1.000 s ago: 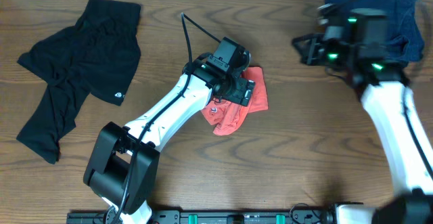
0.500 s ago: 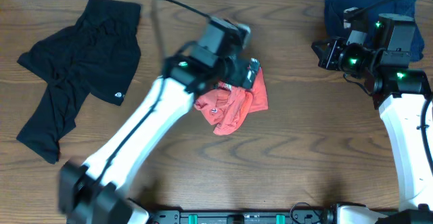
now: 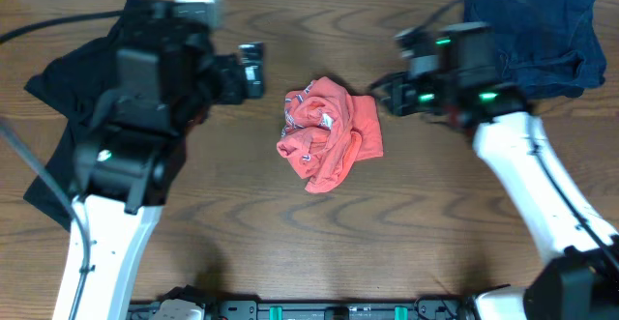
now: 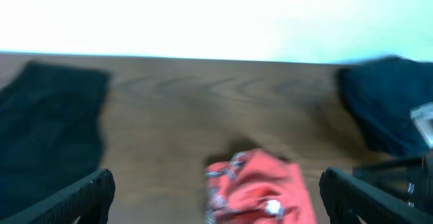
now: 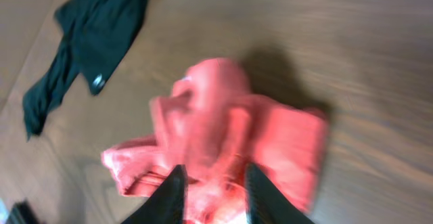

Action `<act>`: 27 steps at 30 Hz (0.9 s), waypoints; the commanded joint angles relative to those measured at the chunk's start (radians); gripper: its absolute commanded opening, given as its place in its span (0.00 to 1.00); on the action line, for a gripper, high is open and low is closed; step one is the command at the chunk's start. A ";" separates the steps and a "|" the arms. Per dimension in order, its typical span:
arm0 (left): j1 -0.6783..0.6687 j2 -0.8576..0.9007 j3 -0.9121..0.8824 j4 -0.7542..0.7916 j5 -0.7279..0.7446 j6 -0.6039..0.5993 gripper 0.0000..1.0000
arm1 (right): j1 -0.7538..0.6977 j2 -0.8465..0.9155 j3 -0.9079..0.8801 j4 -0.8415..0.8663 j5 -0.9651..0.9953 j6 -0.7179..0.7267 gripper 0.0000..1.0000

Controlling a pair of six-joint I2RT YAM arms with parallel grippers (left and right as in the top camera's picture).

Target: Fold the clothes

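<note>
Left fingers [image 4: 74, 200] spread wide; right fingers [image 5: 172, 193] slightly parted near crumpled coral T-shirt [image 3: 329, 131].

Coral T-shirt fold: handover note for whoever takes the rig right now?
Left end effector: open, empty, clear of the shirt on its left side.
Right end effector: partly open at the shirt's right edge; too blurred to tell if it touches.
Coral T-shirt: crumpled heap mid table.
Black garment: spread out, far left.
Navy garment: bunched, far right corner.
Done: nothing folded.
Left: flatten and fold the shirt, then probably the other two.
</note>
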 commanded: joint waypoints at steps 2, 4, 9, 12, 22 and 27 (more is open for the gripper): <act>0.058 0.004 0.016 -0.069 -0.043 -0.010 0.98 | 0.139 0.052 -0.002 0.057 0.125 -0.064 0.43; 0.074 0.016 0.016 -0.101 -0.043 -0.010 0.98 | 0.191 0.085 -0.001 0.092 0.172 -0.120 0.49; 0.091 0.049 0.015 -0.133 -0.044 -0.009 0.98 | 0.262 0.154 -0.001 0.148 0.200 -0.305 0.56; 0.091 0.060 0.015 -0.136 -0.044 -0.005 0.98 | 0.286 0.182 -0.001 0.156 0.251 -0.380 0.61; 0.091 0.068 0.015 -0.137 -0.069 -0.005 0.98 | 0.294 0.224 -0.001 0.170 0.439 -0.444 0.49; 0.091 0.068 0.015 -0.138 -0.069 -0.005 0.98 | 0.290 0.233 -0.001 0.177 0.445 -0.468 0.33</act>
